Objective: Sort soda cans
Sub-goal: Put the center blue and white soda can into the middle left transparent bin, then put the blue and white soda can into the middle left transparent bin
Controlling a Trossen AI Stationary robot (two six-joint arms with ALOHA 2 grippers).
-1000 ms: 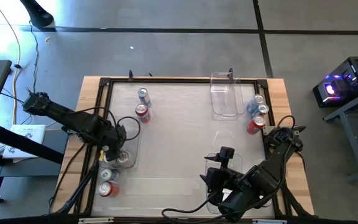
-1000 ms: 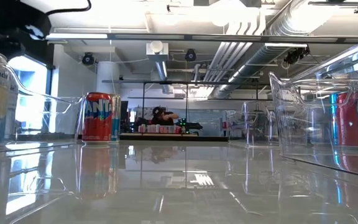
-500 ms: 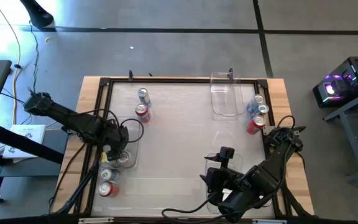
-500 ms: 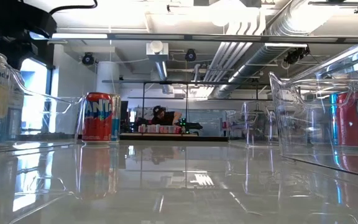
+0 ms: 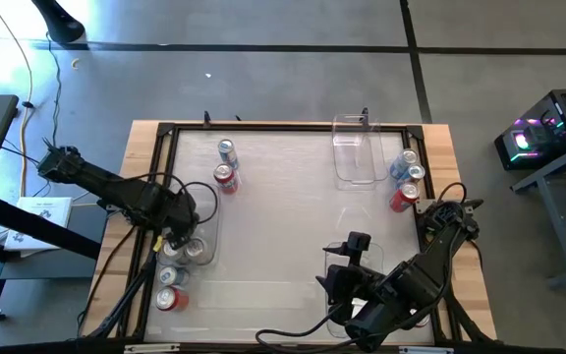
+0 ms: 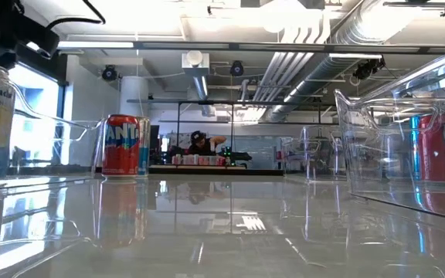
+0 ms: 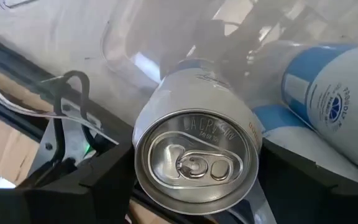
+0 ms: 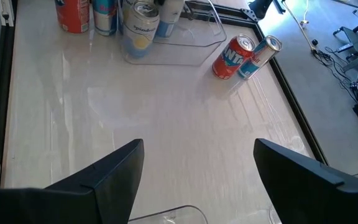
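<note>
- Since the earlier frame the left gripper (image 5: 178,236) has shifted slightly across the left bin (image 5: 209,208) toward the table's left edge. The right arm has not moved.
- The left gripper now sits around a silver can (image 7: 194,155) that stands upright inside the left bin. Whether it has clamped the can or only straddles it cannot be told.
- Risk: if the hold is shallow or only partly made, the smooth round can could slip or twist out on lifting and drop back into the left bin.
- Risk: a blue-and-white can (image 7: 334,93) lies just beside the silver can, inside the left bin. A sideways pull could knock or roll it.
- Risk: the thin clear wall of the left bin is near the gripper. A low exit could catch it and drag the bin into the two cans (image 5: 170,287) standing just outside it, toward the table's near edge.
- The right gripper (image 8: 197,149) hangs released and empty, well apart from the left bin and near the table's front. It is no hazard unless both arms head for the middle together.
- A red and blue pair (image 5: 226,177) stands just beyond the left bin's far end, and a careless swing that way could topple them.
</note>
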